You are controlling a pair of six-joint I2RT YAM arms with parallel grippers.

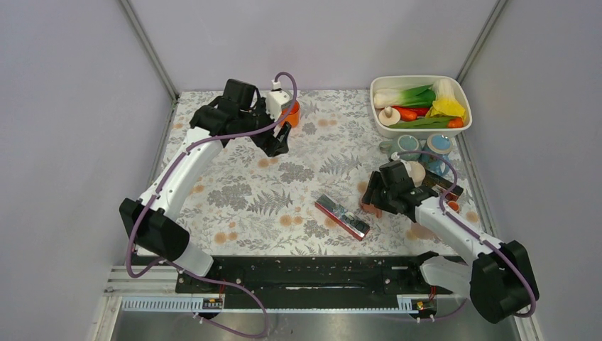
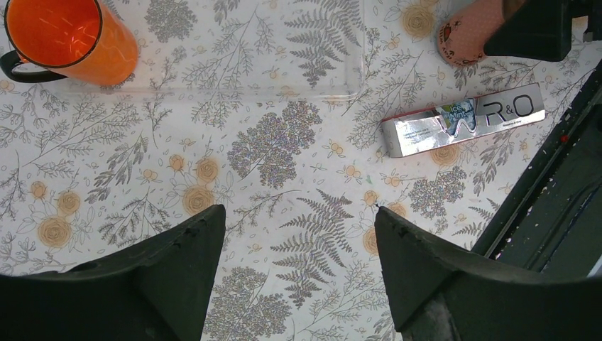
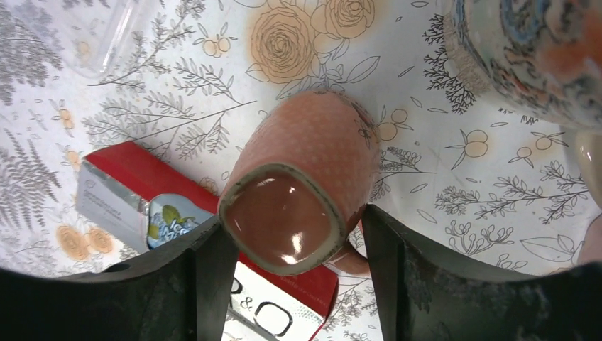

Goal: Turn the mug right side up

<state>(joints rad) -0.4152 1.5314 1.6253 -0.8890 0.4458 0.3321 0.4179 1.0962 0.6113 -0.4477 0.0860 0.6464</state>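
Only at the right wrist do we see the pink mug (image 3: 312,163) on its side mid-frame, with the right gripper (image 3: 292,238) open around it; from above it's nearly hidden. The left gripper (image 2: 298,238) stands apart.

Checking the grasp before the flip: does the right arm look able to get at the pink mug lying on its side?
Likely yes: the pink mug lies between the right gripper's fingers, which are open around it; nothing blocks them.
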